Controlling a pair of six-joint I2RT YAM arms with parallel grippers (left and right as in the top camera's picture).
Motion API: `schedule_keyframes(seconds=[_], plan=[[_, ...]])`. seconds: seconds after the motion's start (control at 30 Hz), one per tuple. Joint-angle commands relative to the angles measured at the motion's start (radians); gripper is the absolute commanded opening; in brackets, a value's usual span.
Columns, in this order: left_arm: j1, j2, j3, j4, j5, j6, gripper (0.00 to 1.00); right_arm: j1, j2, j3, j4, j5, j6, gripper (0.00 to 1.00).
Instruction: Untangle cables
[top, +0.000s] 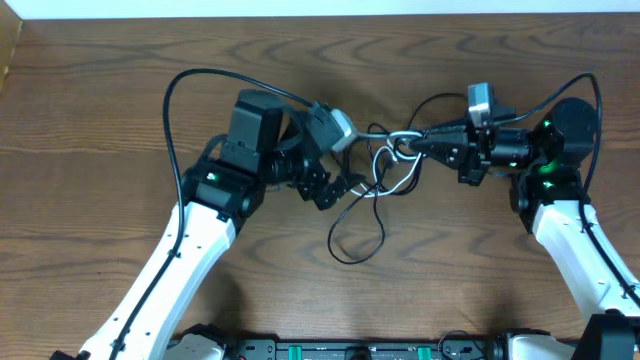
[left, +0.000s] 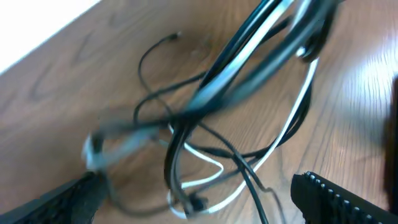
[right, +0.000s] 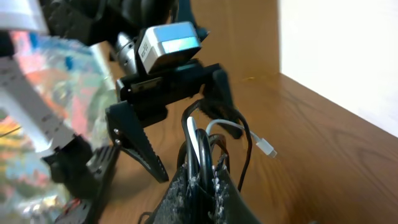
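The cables (top: 378, 178), thin black cords and one white, hang knotted above the wooden table between the two arms. A black loop (top: 356, 238) trails toward the front. My right gripper (top: 412, 143) is shut on a bunch of black and white strands. In the right wrist view its pads (right: 186, 186) pinch that bunch (right: 198, 140), and a white plug (right: 266, 148) hangs free beside it. My left gripper (top: 338, 188) stands open at the tangle's left side. In the left wrist view its fingers (left: 333, 199) straddle the cords (left: 239, 78) hanging above the wood, touching none.
The thicker black arm cables (top: 190, 80) arc over the table behind each arm. A pale wall edge (top: 320, 8) runs along the far side. The left gripper's camera housing (right: 168, 40) faces the right wrist at close range.
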Motion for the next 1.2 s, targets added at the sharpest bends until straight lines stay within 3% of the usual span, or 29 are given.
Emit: schedule_keyframes(seconds=[0.0, 0.4, 1.03, 1.07, 1.17], plan=[[-0.017, -0.038, 0.006, 0.008, 0.012, 0.167, 0.99, 0.009, -0.012, 0.01, 0.003, -0.085, -0.058, 0.01], [-0.017, -0.131, 0.006, 0.015, -0.101, 0.244, 0.98, 0.01, -0.012, 0.01, -0.002, -0.085, -0.057, 0.01], [-0.064, -0.1, 0.006, 0.018, -0.062, 0.262, 1.0, 0.106, -0.012, 0.01, -0.034, -0.085, -0.058, 0.01], [-0.064, -0.097, 0.006, 0.018, -0.062, 0.262, 0.97, 0.107, -0.012, 0.01, -0.034, -0.085, -0.058, 0.01], [-0.064, -0.086, 0.006, 0.011, -0.061, 0.262, 0.75, 0.108, -0.012, 0.01, -0.034, -0.085, -0.057, 0.01]])
